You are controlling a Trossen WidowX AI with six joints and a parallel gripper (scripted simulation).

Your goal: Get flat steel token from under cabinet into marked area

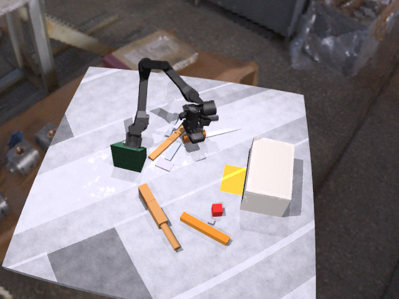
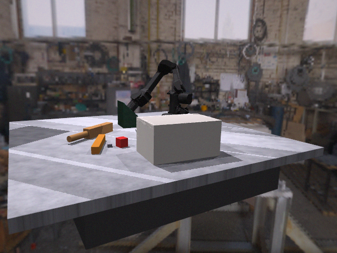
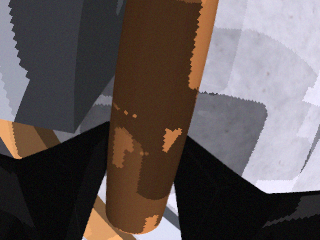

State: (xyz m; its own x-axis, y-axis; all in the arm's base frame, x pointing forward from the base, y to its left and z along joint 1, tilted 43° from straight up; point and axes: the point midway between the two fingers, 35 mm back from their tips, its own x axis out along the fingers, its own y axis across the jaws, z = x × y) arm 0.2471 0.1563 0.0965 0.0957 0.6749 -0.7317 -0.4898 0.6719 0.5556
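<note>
My gripper (image 1: 194, 134) (image 3: 144, 135) is shut on the round orange handle (image 1: 186, 138) (image 3: 152, 60) of a tool. A long, thin pale blade (image 1: 224, 132) extends from the handle towards the cabinet's side of the table, its tip short of the cabinet. The cabinet (image 1: 270, 167) (image 2: 187, 144) is a cream box at the right in the top view. The yellow marked area (image 1: 231, 185) lies along its front. The steel token is not visible, and the vent slots cannot be made out. The fingertips are hidden in the exterior view.
An orange strip (image 1: 164, 144) and a pale flat piece with a wide end (image 1: 164, 165) lie near the gripper. A wooden piece with a round handle (image 1: 153, 207) (image 2: 98, 129), an orange bar (image 1: 204, 228) (image 2: 98, 144), a red cube (image 1: 217, 210) (image 2: 121, 142) and a small grey piece (image 2: 109, 145) lie farther off.
</note>
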